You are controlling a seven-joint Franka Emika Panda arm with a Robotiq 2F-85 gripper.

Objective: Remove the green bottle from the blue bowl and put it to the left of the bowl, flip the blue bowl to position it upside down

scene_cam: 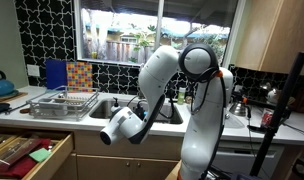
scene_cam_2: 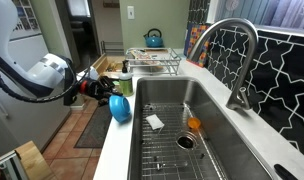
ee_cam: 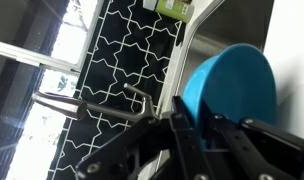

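My gripper [ee_cam: 192, 125] is shut on the rim of the blue bowl [ee_cam: 232, 88], one finger on each side of the wall. In an exterior view the gripper [scene_cam_2: 109, 96] holds the bowl [scene_cam_2: 119, 107] tilted on its edge over the front strip of the counter, left of the sink. A green bottle [scene_cam_2: 125, 70] stands on the counter beyond the bowl. In the exterior view from the kitchen side the arm hides the bowl.
The steel sink [scene_cam_2: 182, 150] holds a white scrap and an orange item on a wire grid, with the faucet [scene_cam_2: 235, 60] behind it. A dish rack [scene_cam_2: 152, 63] and a blue kettle [scene_cam_2: 153, 38] stand further along. A yellow-green bottle [ee_cam: 172, 8] stands by the tiled wall.
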